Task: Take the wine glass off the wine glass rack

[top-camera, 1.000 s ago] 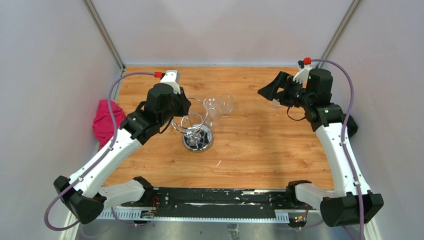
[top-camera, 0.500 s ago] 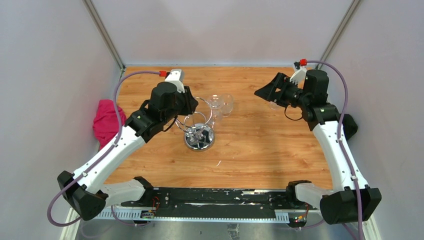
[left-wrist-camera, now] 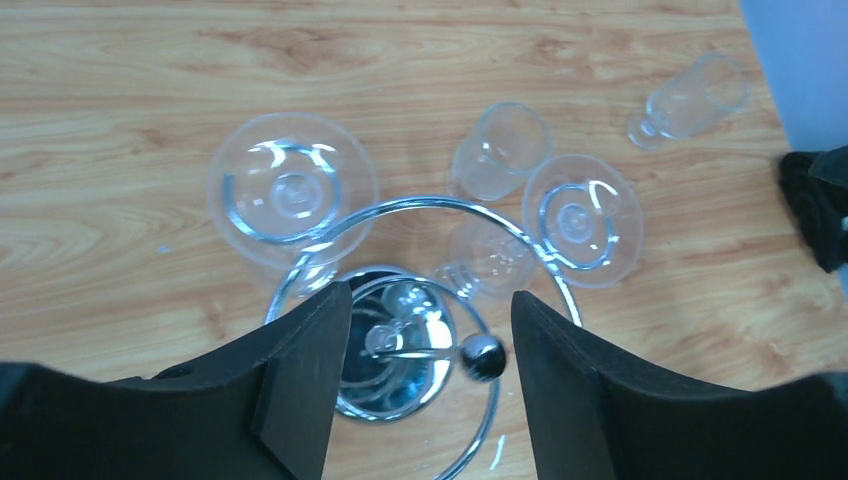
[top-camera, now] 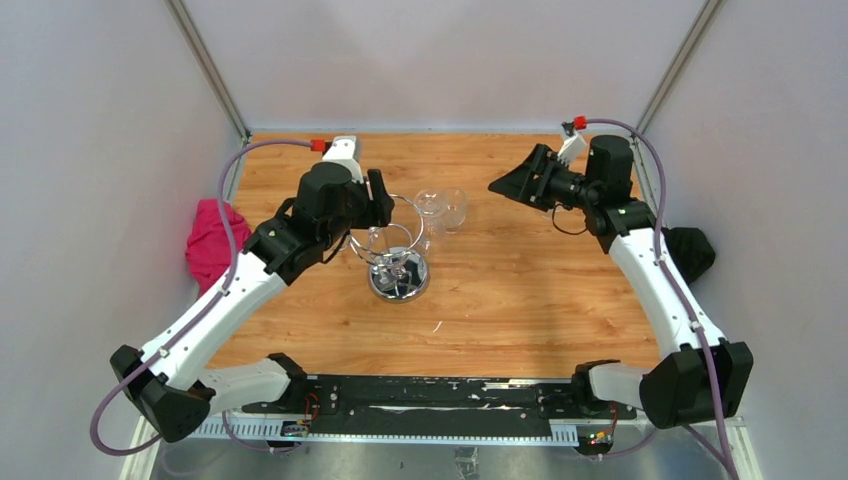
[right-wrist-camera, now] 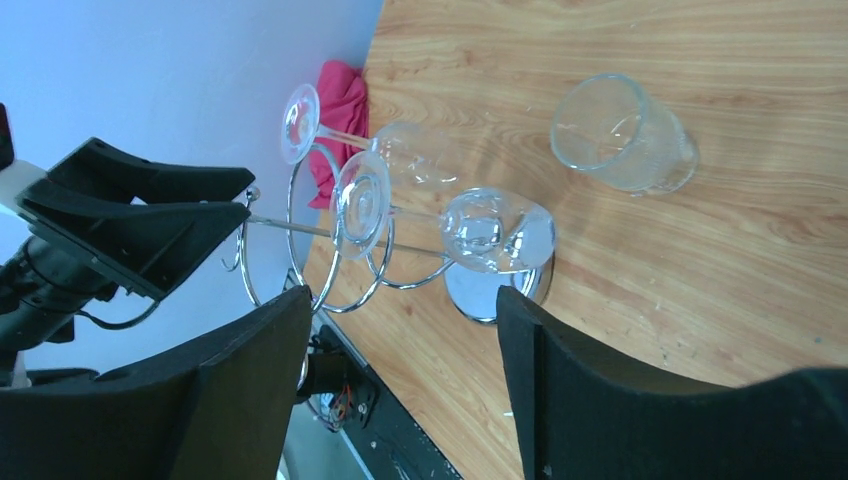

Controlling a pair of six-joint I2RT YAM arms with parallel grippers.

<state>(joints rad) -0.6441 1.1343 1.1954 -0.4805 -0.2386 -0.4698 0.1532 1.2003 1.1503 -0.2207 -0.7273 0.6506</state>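
The chrome wine glass rack (top-camera: 398, 280) stands left of the table's middle. Two wine glasses hang upside down from its top ring; their round feet show in the left wrist view (left-wrist-camera: 293, 190) (left-wrist-camera: 582, 220) and the right wrist view (right-wrist-camera: 300, 122) (right-wrist-camera: 360, 205). My left gripper (top-camera: 378, 198) (left-wrist-camera: 430, 295) is open just above the rack, its fingers either side of the ball-tipped pole (left-wrist-camera: 483, 357) without touching it. My right gripper (top-camera: 503, 186) (right-wrist-camera: 403, 300) is open and empty in the air, right of the rack and facing it.
A clear tumbler (top-camera: 455, 207) (right-wrist-camera: 620, 130) stands just behind the rack. Another small glass (left-wrist-camera: 690, 100) stands further right. A pink cloth (top-camera: 210, 240) sits at the left wall and a black object (top-camera: 690, 250) at the right wall.
My left gripper's jaws have opened from nearly shut at the rack's top. My right arm has swung left toward the rack, its jaws narrowing a little.
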